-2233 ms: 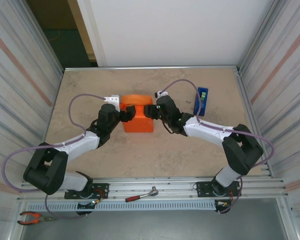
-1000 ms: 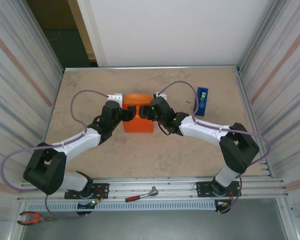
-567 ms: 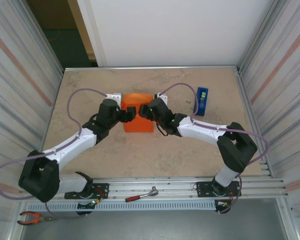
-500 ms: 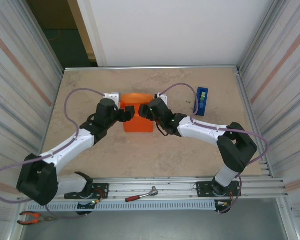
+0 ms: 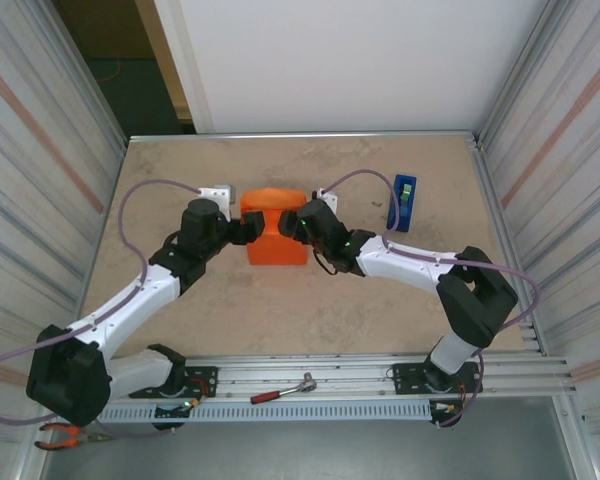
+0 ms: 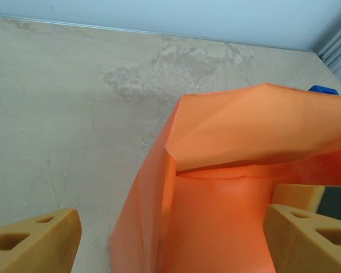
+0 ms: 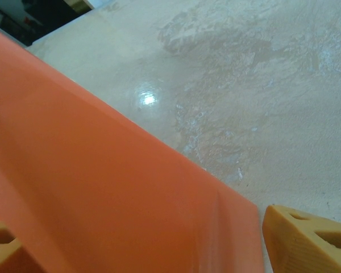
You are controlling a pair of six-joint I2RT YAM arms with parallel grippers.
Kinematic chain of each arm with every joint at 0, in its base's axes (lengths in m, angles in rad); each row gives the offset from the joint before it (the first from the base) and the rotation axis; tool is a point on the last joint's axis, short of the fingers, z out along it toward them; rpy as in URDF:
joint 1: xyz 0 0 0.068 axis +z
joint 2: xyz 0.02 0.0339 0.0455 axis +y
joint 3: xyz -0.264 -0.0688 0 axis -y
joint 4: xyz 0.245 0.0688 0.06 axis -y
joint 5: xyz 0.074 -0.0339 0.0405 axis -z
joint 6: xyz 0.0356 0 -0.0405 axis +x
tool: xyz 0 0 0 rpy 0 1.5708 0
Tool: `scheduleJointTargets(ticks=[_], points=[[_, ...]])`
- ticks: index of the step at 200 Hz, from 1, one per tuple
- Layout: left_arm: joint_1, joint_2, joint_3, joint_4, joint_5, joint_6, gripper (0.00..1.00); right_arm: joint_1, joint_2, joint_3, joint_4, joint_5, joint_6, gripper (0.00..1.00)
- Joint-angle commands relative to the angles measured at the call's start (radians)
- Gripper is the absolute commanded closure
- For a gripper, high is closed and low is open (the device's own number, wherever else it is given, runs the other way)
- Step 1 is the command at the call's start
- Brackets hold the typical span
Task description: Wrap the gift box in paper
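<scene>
Orange paper (image 5: 276, 232) toward the far middle of the table (image 5: 180, 160), folded up into a boxy bundle with a puckered top. Left gripper (image 5: 246, 229) close in at the bundle's left side, right gripper (image 5: 288, 222) at its right side near the top edge, reaching in from the two near corners. Blue tape dispenser (image 5: 404, 202) well off to the right, apart from the paper. On the metal rail in front of the table, a ratchet with a red handle (image 5: 285, 390). At the near left corner, pliers with orange grips (image 5: 65, 435).

From the left wrist: open, fingers (image 6: 34, 239) spread wide, gripping nothing. One finger at the lower left of the view, high over bare table and clear of the paper. The other at the lower right, in front of the bundle's open end. Between the two, the paper's side wall, standing upright. Top flap sagging inward over an orange hollow, creased at its near corner. Tip of the blue dispenser just above the paper's far right edge.

From the right wrist: also open, fingers (image 7: 307, 239) far apart. Between them a slanted sheet of the paper, running from upper left to lower right and ending just short of the finger at the lower right. The opposite finger partly behind the sheet at the lower left corner. Contact with the sheet impossible to tell. Beyond the paper's edge, mottled beige table with a spot of glare.
</scene>
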Motion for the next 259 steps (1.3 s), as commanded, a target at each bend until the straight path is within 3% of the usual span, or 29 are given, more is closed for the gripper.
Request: scheduleJointTargets(ticks=[1, 60, 119, 170, 236, 259], points=[[0.001, 0.042, 0.004, 0.052, 0.013, 0.015, 0.16, 0.001, 0.023, -0.054, -0.178, 0.033, -0.004, 0.17], [0.000, 0.188, 0.023, 0.066, -0.058, 0.051, 0.19, -0.007, 0.001, -0.013, -0.190, -0.004, -0.061, 0.16], [-0.004, 0.186, -0.004, 0.071, -0.043, 0.028, 0.23, -0.053, -0.102, 0.013, -0.144, -0.047, -0.178, 0.16], [-0.011, 0.186, -0.010, 0.072, -0.036, 0.014, 0.24, -0.050, -0.029, 0.040, -0.104, -0.064, -0.205, 0.18], [-0.003, 0.151, 0.032, 0.071, -0.032, 0.044, 0.25, -0.031, 0.023, 0.041, -0.118, -0.043, -0.217, 0.40], [-0.002, 0.170, 0.046, 0.086, -0.020, 0.061, 0.33, -0.026, 0.023, 0.046, -0.134, -0.026, -0.225, 0.46]])
